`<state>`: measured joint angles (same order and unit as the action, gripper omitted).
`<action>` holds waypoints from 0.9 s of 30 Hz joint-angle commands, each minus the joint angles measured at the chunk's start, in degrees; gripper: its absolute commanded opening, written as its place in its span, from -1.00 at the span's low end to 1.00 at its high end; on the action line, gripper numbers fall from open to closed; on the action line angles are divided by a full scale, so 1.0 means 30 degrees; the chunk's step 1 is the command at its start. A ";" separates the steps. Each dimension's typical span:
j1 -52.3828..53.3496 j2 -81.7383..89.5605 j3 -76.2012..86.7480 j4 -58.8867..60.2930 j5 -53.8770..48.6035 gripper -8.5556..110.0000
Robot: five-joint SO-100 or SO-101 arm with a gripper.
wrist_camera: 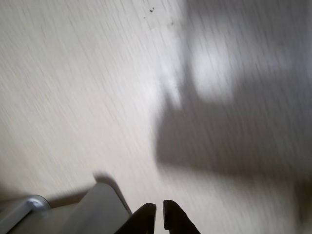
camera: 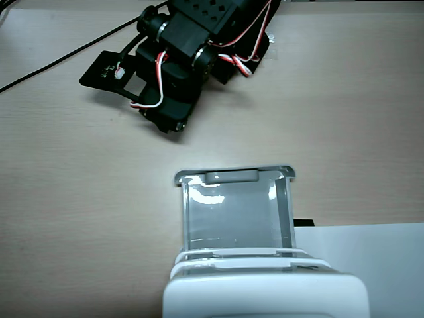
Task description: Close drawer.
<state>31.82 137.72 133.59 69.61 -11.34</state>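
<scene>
The drawer [camera: 235,212] is a translucent grey tray, pulled out of the white rounded cabinet [camera: 265,291] at the bottom of the fixed view. Its pale front rim with the handle tab [camera: 231,176] faces the arm. My gripper [camera: 171,126] hangs on the folded black arm above and left of the rim, apart from it. In the wrist view, which is blurred, the two dark fingertips of my gripper [wrist_camera: 160,214] stand almost together with nothing between them. A grey corner of the drawer [wrist_camera: 95,212] shows at the bottom left.
A flat white paper sheet [camera: 371,262] lies on the wooden table [camera: 79,199] right of the cabinet. A black cable [camera: 53,63] runs across the far left. The arm casts a dark shadow [wrist_camera: 234,126] on the tabletop.
</scene>
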 commanded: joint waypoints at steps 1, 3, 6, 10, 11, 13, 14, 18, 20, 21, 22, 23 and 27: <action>-0.0293 0.0146 0.0703 0.0322 -0.0439 -0.85; -0.0234 0.0146 0.0645 0.0293 -0.0557 -0.85; -0.0176 0.0029 0.0410 0.0264 -0.0615 -0.85; -0.0205 -0.0205 0.0059 0.0234 -0.0586 -0.85; -0.0205 -0.0234 0.0029 0.0234 -0.0586 -0.85; -0.0146 -0.0264 -0.0029 0.0234 -0.0586 -0.85; -0.0117 -0.0264 -0.0029 0.0234 -0.0586 -0.85; -0.0117 -0.0264 -0.0029 0.0234 -0.0615 -0.85; -0.0117 -0.0293 -0.0117 0.0234 -0.0615 -0.85; -0.0117 -0.0293 -0.0146 0.0234 -0.0645 -0.85; -0.0117 -0.0293 -0.0176 0.0176 -0.0762 -0.85; -0.0088 -0.0293 -0.0176 0.0029 -0.0850 -0.85; -0.0059 -0.1172 -0.0557 -0.0557 -0.0908 -0.85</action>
<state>31.29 135.62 135.26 68.64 -14.15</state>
